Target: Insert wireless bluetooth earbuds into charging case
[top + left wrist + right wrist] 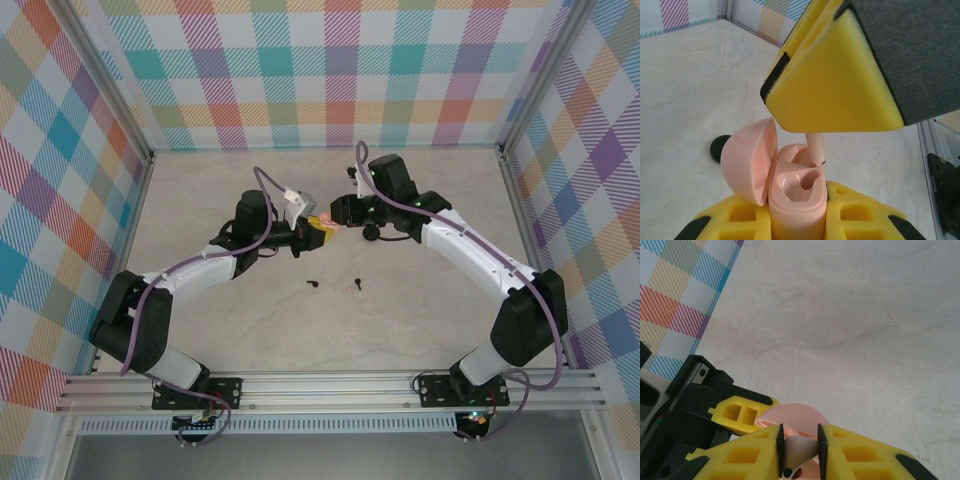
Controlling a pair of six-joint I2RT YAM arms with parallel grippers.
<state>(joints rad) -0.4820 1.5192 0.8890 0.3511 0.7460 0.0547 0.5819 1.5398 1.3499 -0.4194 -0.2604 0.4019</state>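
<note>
Left tool [799, 222] is shut tight on the pink case [795, 200], low in the middle of the left wrist view; the case stands up with its lid [752, 160] swung open to the left. Right tool [799, 442] is nearly closed and pinches a pale pink earbud [815, 147] between its black pads [780, 450]; the stem pokes down at the right-hand hole of the case, at the rim or just inside, I cannot tell which.

I think the earbud is very light, hard and smooth, so it could slip or twist; best to hold it by the fat top and leave the stem free. The case looks smooth and round too, so it may turn in the grip; hold it low on its sides, away from the hinge.

The earbud's top is hidden behind the yellow finger [835, 85]; a black round thing [720, 148] peeks out left of the lid, and I cannot tell what it is. In the top view, tiny pieces [312, 285] lie on the tabletop [250, 320] just below the tools; they are too small to make out well.
</note>
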